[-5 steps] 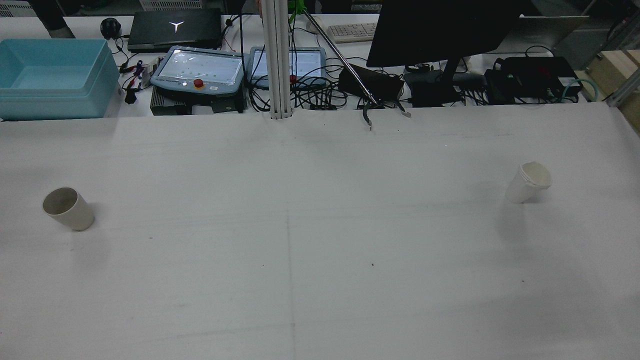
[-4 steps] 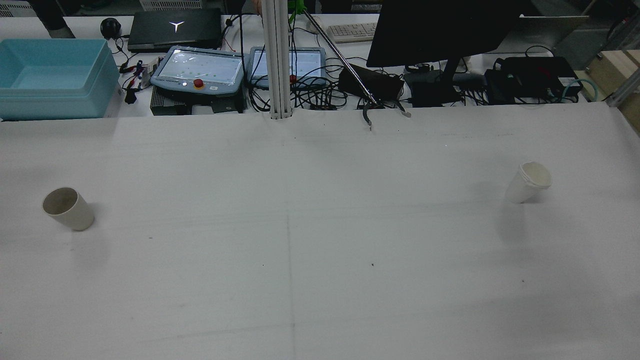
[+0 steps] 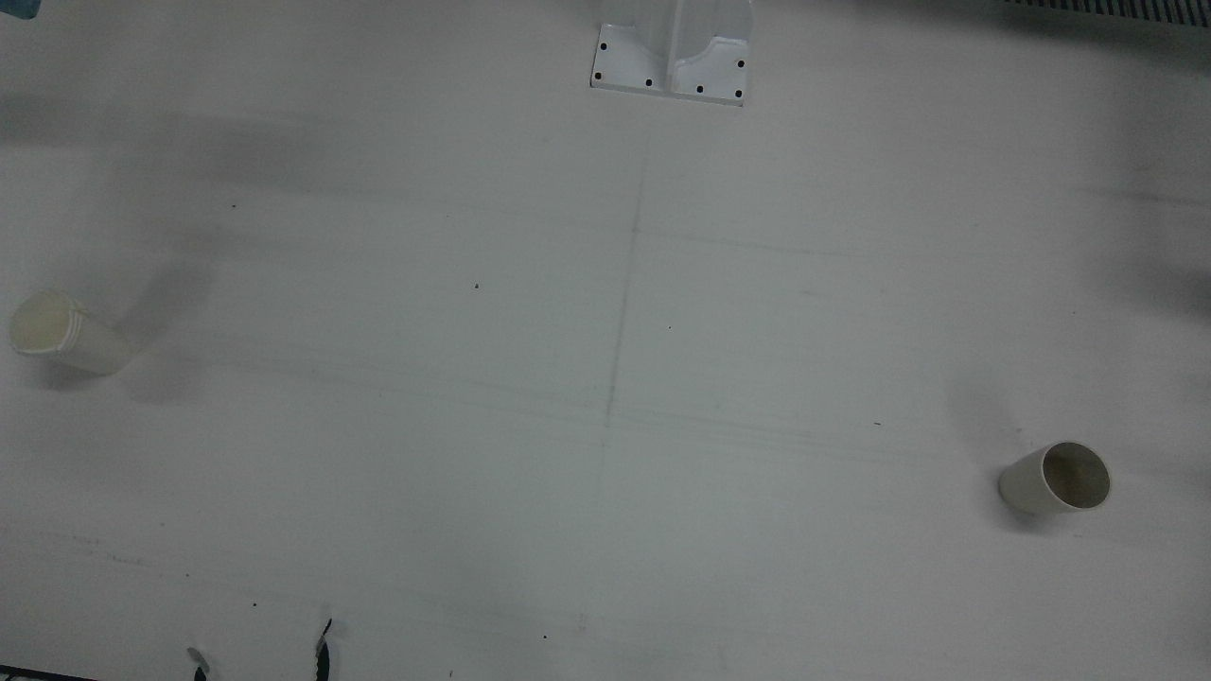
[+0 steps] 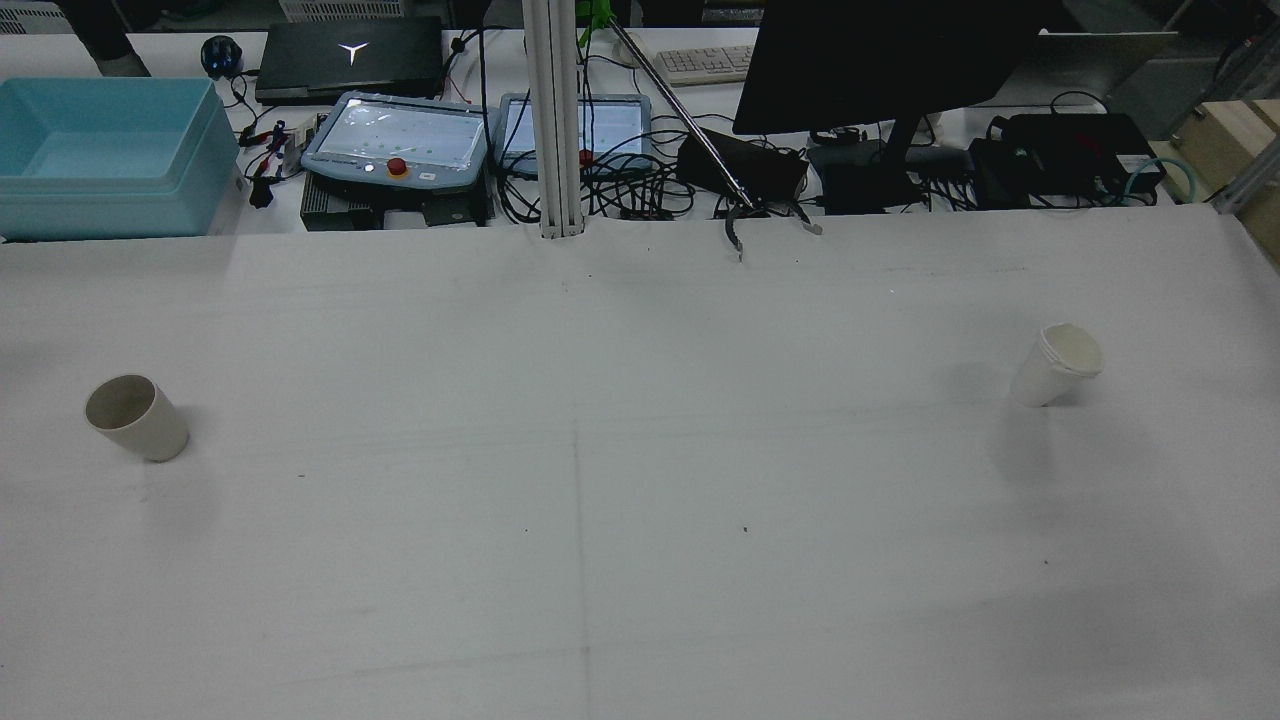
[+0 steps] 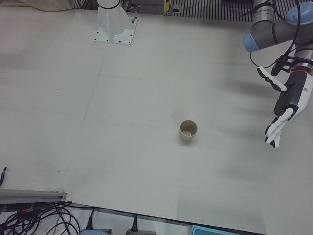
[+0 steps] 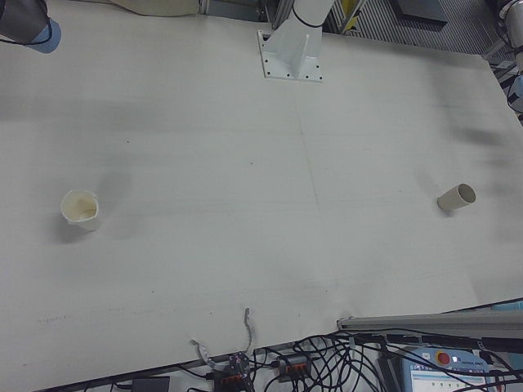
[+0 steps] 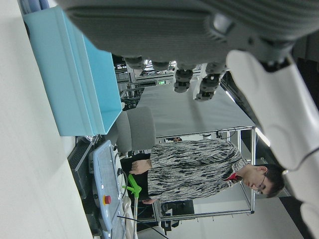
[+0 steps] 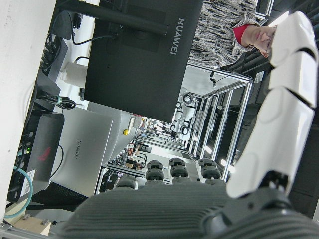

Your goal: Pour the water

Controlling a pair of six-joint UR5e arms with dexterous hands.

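Observation:
An empty beige cup (image 4: 135, 417) stands on the white table on my left side; it also shows as the beige cup (image 3: 1055, 478), (image 5: 188, 131), (image 6: 455, 198). A white paper cup (image 4: 1055, 365) with a pale inside stands far off on my right side, seen again as the paper cup (image 3: 61, 333), (image 6: 82, 210). My left hand (image 5: 286, 105) hangs open above the table, well to the right of the beige cup in the left-front view, fingers spread and pointing nearly level. My right hand (image 8: 199, 199) shows only in its own view, fingers extended and holding nothing, away from both cups.
Beyond the table's far edge sit a light blue bin (image 4: 110, 150), two teach pendants (image 4: 400, 140), a dark monitor (image 4: 880, 60) and tangled cables. A white post (image 4: 555, 120) rises at the middle. A standing person (image 7: 199, 169) shows in the left hand view.

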